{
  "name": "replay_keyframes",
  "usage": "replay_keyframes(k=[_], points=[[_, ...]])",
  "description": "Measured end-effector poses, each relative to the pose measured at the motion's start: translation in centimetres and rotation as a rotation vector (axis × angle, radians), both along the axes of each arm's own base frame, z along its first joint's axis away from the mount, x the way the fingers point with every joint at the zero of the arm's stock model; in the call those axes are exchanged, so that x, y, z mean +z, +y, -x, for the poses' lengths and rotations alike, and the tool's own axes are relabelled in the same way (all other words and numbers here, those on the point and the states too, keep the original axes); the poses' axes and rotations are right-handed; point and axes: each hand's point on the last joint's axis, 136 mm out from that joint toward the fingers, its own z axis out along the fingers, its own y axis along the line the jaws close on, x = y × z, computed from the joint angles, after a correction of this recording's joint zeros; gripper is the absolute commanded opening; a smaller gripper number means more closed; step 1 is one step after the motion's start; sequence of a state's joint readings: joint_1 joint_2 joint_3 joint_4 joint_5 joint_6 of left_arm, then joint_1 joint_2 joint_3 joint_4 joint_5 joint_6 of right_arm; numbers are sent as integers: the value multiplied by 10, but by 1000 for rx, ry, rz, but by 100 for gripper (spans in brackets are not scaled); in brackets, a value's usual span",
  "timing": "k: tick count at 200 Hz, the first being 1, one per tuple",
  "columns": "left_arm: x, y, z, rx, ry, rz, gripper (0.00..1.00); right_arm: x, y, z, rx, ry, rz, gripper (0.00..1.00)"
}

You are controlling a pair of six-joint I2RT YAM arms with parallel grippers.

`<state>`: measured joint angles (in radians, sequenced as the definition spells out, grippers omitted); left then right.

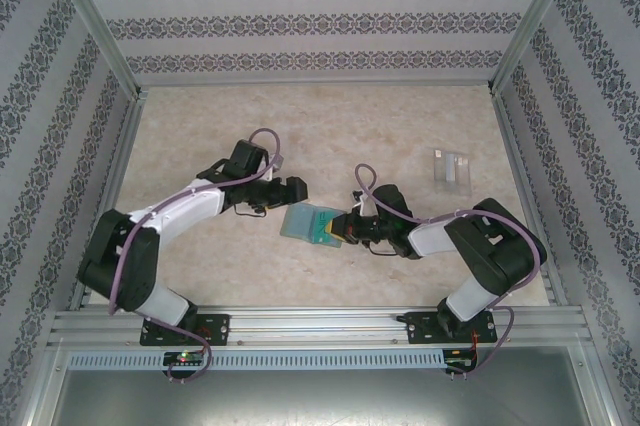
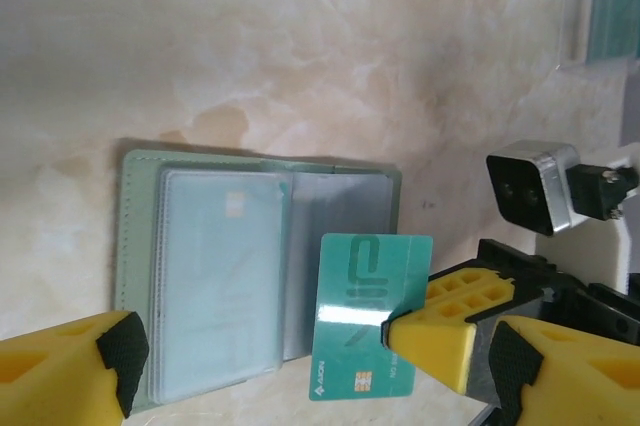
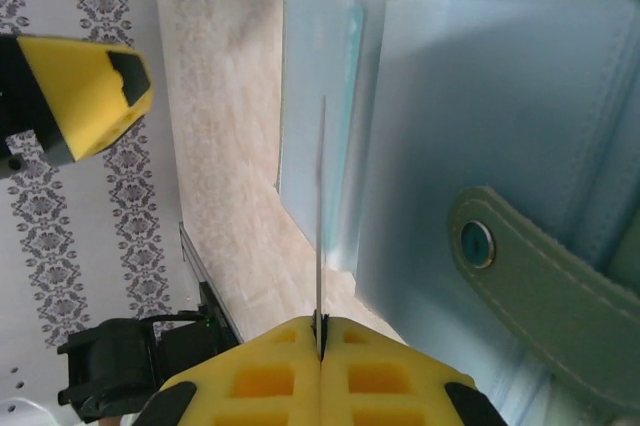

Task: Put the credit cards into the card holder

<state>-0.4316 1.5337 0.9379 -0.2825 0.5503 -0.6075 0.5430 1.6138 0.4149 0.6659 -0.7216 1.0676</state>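
Right claw [image 3: 320,331]: fingers pressed together, pinching card [image 3: 321,216] by one long edge.
Card: teal face, chip near its low end in left wrist view. Seen edge-on from right wrist, a thin line running straight out from the fingers. Held face up, not on edge.
Card position: over holder [image 1: 303,223], on the side toward the right claw. Can't tell whether its edge touches a sleeve.
Holder: lies open and flat on table [image 1: 330,126], mid-table between the two claws. Spine crosses the line between the claws.
Holder contents: clear sleeves [image 2: 335,246] on both halves. One on the half away from the right claw holds a pale stored card [image 2: 215,276] with a chip.
Snap tab [image 3: 520,266]: green strap with stud, lying across the sleeves nearest the right wrist camera.
Left claw [image 1: 290,190]: spread wide, nothing between its fingers, just beside the holder's far-left corner.
Room: holder well apart from the side walls [image 1: 60,96] and the front rail [image 1: 320,326], bare tabletop on all sides.
Spare cards [image 1: 452,168]: pale stack, far right of the table, near the right wall, well apart from the holder.
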Motion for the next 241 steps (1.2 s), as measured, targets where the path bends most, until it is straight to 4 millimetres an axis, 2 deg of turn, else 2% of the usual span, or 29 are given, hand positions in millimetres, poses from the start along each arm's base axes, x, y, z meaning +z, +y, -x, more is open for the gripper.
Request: replay_keyframes(k=[56,99,141,179,202,212,241], points=[[-29,0,10,-69,75,-83,86,-16,0,1,10,32,25,0],[-38,6,9,-105,96,-152,87,-9,10,-14,18,14,-6,0],[-64,14,13,-113,168,-228,85,-6,12,-23,13,9,-23,0],[-72,16,13,-111,192,-250,70,-16,9,-23,3,40,-10,0],[-75,18,12,-106,208,-267,69,-16,9,-23,-2,45,-12,0],[-75,18,12,-106,211,-270,64,-16,9,-23,-5,47,-12,0],[-77,21,12,-99,221,-288,59,-16,9,-23,-11,52,-15,0]])
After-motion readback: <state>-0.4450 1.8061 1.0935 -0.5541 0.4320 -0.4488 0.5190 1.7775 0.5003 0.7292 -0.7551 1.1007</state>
